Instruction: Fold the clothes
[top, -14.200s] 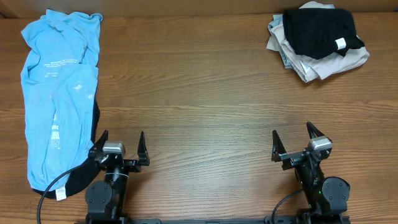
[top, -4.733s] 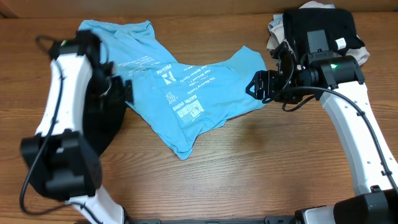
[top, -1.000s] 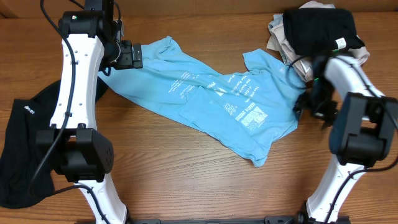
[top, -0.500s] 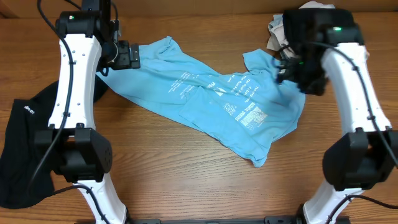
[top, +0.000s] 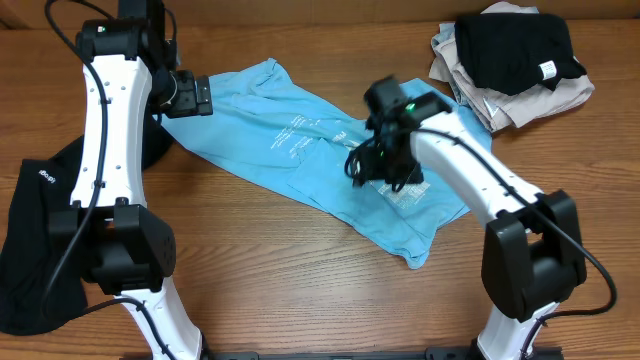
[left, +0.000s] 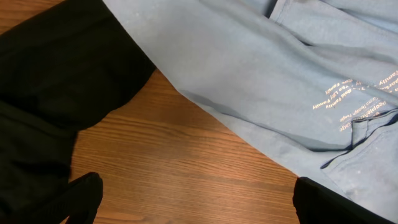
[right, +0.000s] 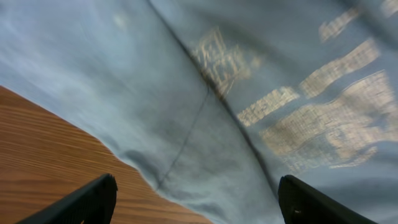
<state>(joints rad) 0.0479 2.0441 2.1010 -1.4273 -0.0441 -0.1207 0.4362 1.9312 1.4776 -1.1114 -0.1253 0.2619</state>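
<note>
black garment (top: 35, 240): cut off at left edge | T-shirt (top: 300, 130) lettering: unreadable | right wrist view: blurred

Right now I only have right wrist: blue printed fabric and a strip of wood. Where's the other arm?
Observer: The left gripper is at the far left end of the light-blue T-shirt, jaws open, gripping nothing.
Operator: Anything else down there?
Observer: A black garment lies spread at the left edge of the table, reaching up to the shirt's left end.
Operator: And on my side?
Observer: A folded black and beige pile sits in the far right corner, just past the shirt's right edge.
</note>
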